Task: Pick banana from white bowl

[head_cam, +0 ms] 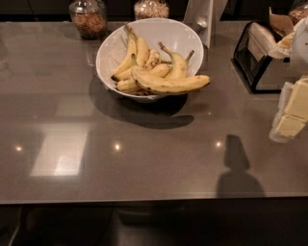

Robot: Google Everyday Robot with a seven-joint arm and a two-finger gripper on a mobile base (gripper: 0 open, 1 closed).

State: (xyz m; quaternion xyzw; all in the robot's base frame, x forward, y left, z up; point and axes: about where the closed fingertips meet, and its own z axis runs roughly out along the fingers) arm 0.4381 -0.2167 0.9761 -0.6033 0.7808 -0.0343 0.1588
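Note:
The white bowl [169, 34] stands at the back middle of the grey countertop and holds several yellow bananas. The banana [172, 85], the longest and nearly straight, lies across the front of the pile, its right end poking over the bowl's rim. A shorter curved banana [177, 65] with a greenish stem lies behind it. My gripper [290, 114], cream-coloured, comes in at the right edge of the view, well to the right of the bowl and a little nearer the front. It holds nothing that I can see.
Two glass jars [88, 17] [151, 8] with brownish contents stand behind the bowl. A white upright object [206, 19] is right behind the bowl's right side. A black rack [252, 58] with packets is at the back right. The counter's front edge [144, 199] runs across below.

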